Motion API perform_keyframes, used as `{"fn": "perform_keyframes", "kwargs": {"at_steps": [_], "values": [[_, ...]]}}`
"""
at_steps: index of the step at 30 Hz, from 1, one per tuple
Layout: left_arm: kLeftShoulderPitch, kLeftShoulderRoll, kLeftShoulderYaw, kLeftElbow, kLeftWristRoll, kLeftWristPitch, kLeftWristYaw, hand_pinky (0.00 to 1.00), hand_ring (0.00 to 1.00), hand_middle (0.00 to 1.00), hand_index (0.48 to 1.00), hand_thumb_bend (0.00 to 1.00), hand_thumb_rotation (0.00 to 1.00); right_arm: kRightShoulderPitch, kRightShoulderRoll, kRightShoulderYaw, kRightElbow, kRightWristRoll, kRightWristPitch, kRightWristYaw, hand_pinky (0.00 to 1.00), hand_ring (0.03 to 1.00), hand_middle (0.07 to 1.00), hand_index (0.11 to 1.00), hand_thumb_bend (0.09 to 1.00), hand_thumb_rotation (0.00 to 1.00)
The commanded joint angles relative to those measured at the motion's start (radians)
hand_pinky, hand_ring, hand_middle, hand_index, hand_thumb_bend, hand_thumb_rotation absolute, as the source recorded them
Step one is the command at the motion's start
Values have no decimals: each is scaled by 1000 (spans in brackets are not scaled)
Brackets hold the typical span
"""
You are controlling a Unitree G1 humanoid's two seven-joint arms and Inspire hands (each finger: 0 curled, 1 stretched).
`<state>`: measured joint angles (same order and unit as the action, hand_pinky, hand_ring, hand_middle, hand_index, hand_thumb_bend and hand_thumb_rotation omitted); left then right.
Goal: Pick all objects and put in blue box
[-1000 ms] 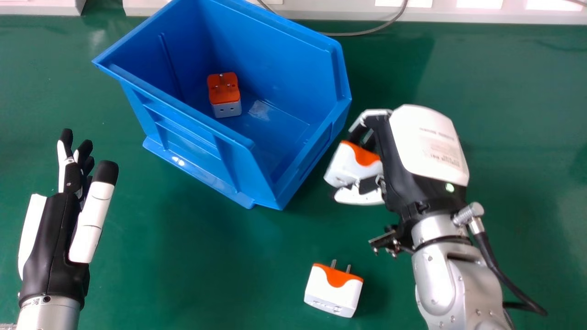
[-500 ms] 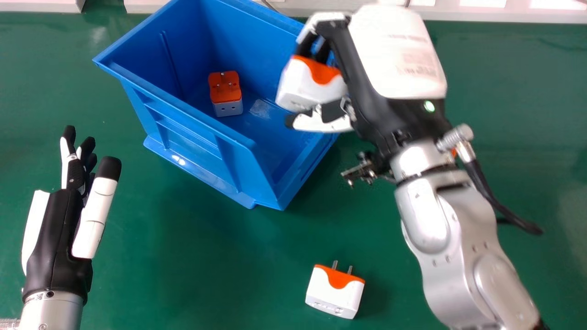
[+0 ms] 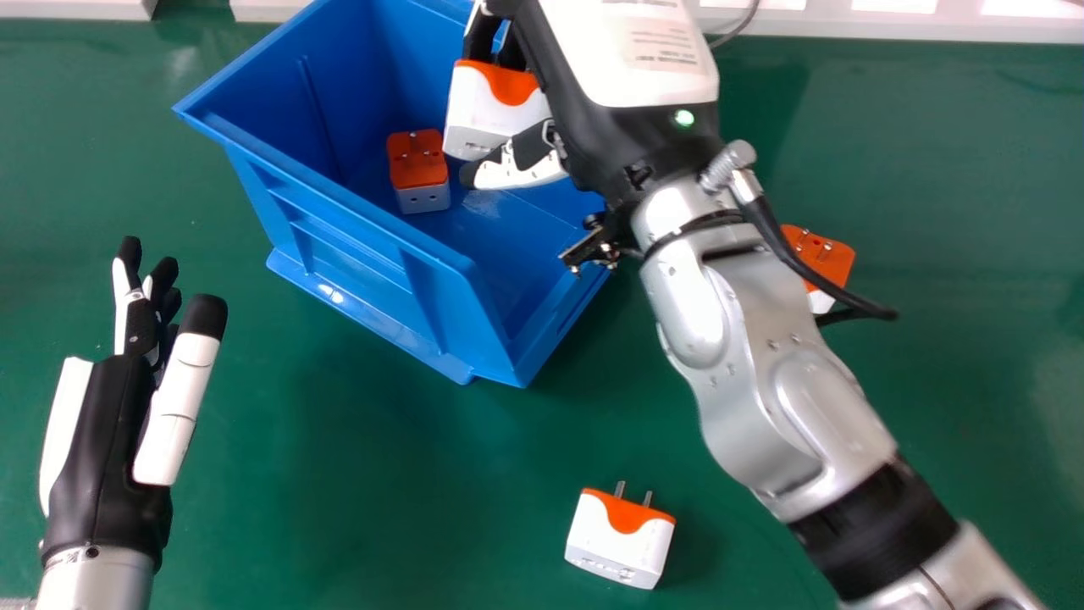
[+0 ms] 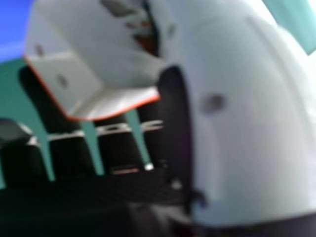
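Observation:
In the head view my right hand [image 3: 584,110] is over the blue box [image 3: 406,280], its fingers and thumb closed round a white and orange adapter [image 3: 487,110]. The right hand view has my right hand [image 4: 247,113] with its thumb against the held adapter [image 4: 84,64]. A second adapter [image 3: 419,174] lies inside the box, below and left of the held one. Another adapter [image 3: 622,538] lies on the green table near the front. One more [image 3: 821,254] is partly hidden behind my right forearm. At the left, my left hand [image 3: 110,440] has straight fingers.
My right arm stretches diagonally across the right half of the table [image 3: 339,508]. A grey cable [image 3: 737,27] lies behind the box, by a pale structure [image 3: 889,24] along the back edge.
From beside the box, my right hand has moved left and away from me to over its inside, still holding the adapter. The adapter behind the forearm has come partly into view.

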<state>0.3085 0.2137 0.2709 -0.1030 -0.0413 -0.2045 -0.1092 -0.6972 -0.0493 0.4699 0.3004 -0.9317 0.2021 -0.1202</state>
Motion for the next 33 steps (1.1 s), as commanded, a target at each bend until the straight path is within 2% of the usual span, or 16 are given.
{"fn": "perform_keyframes", "kwargs": {"at_steps": [1,2,3,7,9,11,16,21,22,23,24,26,28,33], "values": [[13,0,3,-35,-9,0,-3,1000,1000,1000,1000,844,951,-69,14,-1,71,20,-19,-29,277,383,449,486,487,134],[14,1,3,-34,-10,-1,-4,1000,1000,1000,1000,846,951,-83,19,3,108,28,-25,-31,333,437,487,487,488,136],[16,0,2,-39,-10,1,-4,1000,1000,1000,1000,846,950,-98,25,7,146,37,-30,-32,350,452,497,487,489,135],[31,-3,0,-65,-12,11,-6,1000,1000,1000,1000,846,950,-135,43,19,244,59,-43,-40,356,454,500,487,490,132],[35,-2,1,-72,-12,14,-7,1000,1000,1000,1000,845,949,-150,54,29,280,64,-34,-35,342,430,490,510,496,84],[39,-2,1,-78,-12,17,-7,1000,1000,1000,1000,845,949,-159,60,37,302,65,-28,-31,332,436,483,523,494,34],[53,-3,1,-94,-12,17,-9,1000,1000,1000,1000,846,949,-157,48,53,309,70,-39,-23,345,467,490,507,495,14],[53,0,2,-98,-11,23,-10,1000,1000,1000,1000,839,948,-159,33,63,312,68,-49,-31,365,475,501,487,505,11],[53,0,2,-100,-10,25,-10,1000,1000,1000,1000,838,948,-159,30,68,309,60,-48,-34,400,516,547,489,502,43],[54,0,2,-103,-9,26,-10,1000,1000,1000,1000,837,948,-159,27,75,305,51,-45,-36,459,589,624,525,494,168],[53,0,3,-103,-9,28,-10,1000,1000,1000,1000,836,947,-159,25,80,303,44,-41,-37,522,670,710,606,482,387],[51,1,3,-101,-7,29,-11,1000,1000,1000,1000,836,947,-157,24,85,295,39,-36,-39,563,726,774,678,476,536],[49,1,3,-103,-6,31,-11,1000,1000,1000,1000,835,947,-152,24,86,286,41,-29,-40,590,764,824,753,476,615],[44,3,3,-99,-4,31,-11,1000,1000,1000,1000,833,946,-143,19,83,278,49,-16,-33,622,795,862,807,481,635]]}}
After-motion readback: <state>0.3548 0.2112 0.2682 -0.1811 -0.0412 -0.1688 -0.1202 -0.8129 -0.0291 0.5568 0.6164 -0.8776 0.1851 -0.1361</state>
